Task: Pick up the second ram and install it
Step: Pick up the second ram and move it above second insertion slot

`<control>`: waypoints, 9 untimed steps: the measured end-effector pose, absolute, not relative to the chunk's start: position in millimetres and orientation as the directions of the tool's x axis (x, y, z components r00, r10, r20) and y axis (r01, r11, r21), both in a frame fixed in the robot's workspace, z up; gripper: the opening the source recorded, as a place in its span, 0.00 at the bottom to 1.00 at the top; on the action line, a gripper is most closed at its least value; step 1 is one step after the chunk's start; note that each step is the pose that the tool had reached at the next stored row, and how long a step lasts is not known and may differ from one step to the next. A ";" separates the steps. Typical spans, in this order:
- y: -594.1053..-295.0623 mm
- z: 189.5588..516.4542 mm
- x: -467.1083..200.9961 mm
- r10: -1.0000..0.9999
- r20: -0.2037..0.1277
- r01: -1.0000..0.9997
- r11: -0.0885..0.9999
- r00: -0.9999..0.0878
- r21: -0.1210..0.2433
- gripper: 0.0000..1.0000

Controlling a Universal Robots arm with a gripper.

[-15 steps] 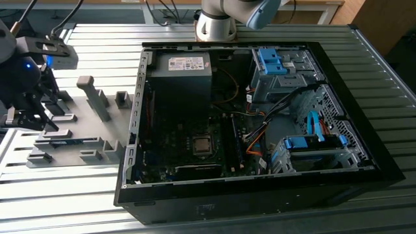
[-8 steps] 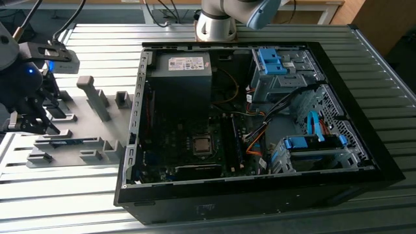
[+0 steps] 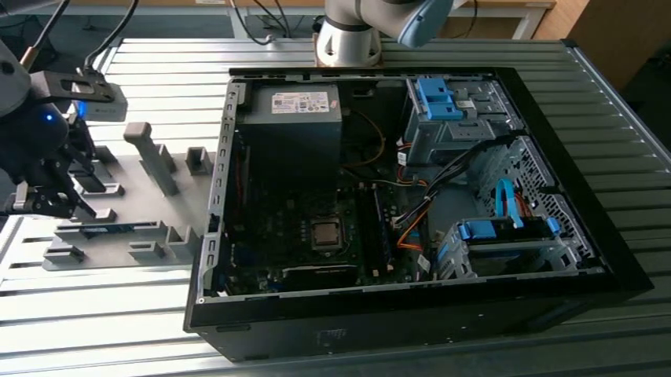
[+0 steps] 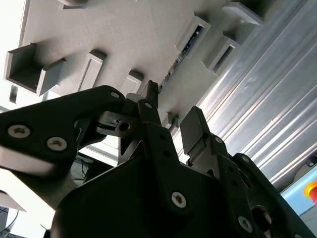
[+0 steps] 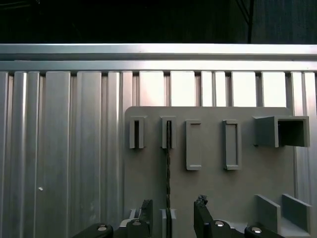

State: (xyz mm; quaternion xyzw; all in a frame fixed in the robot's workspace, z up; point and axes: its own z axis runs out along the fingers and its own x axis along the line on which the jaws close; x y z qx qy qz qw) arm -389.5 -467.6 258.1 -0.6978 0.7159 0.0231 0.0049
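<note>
The second ram (image 5: 168, 163) stands on edge in a narrow slot of the grey fixture plate (image 5: 213, 188), showing as a thin dark strip. In the exterior view the ram (image 3: 105, 228) is a bluish strip on the plate at that view's left. My gripper (image 5: 173, 214) is open over the plate. Its two black fingers (image 5: 146, 212) stand one on each side of the ram's line without touching it. The second wrist view looks along the open gripper (image 4: 171, 111) to the ram (image 4: 184, 48) in its slot.
The open black computer case (image 3: 587, 259) lies at the exterior view's right, with the power supply (image 3: 298, 106), the motherboard's processor socket (image 3: 326, 232) and blue drive-bay clips (image 3: 435, 98). Grey fixture blocks (image 3: 157, 153) rise from the plate. The ribbed metal table (image 3: 94, 314) lies underneath.
</note>
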 end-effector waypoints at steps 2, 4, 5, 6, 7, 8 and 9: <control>-467.6 254.5 -390.5 -0.999 -0.039 -0.999 0.027 -0.028 0.028 0.46; -467.6 251.0 -391.2 -0.999 -0.039 -0.999 0.029 -0.030 0.029 0.46; -467.6 250.2 -391.3 -0.999 -0.039 -0.999 0.029 -0.030 0.029 0.46; -467.6 250.1 -391.4 -0.999 -0.039 -0.999 0.029 -0.030 0.029 0.46; -467.6 250.1 -391.4 -0.999 -0.039 -0.999 0.029 -0.030 0.029 0.46; -467.6 250.1 -391.4 -0.999 -0.039 -0.999 0.029 -0.030 0.029 0.44; -467.6 250.0 -391.3 -0.999 -0.039 -0.999 0.029 -0.030 0.029 0.44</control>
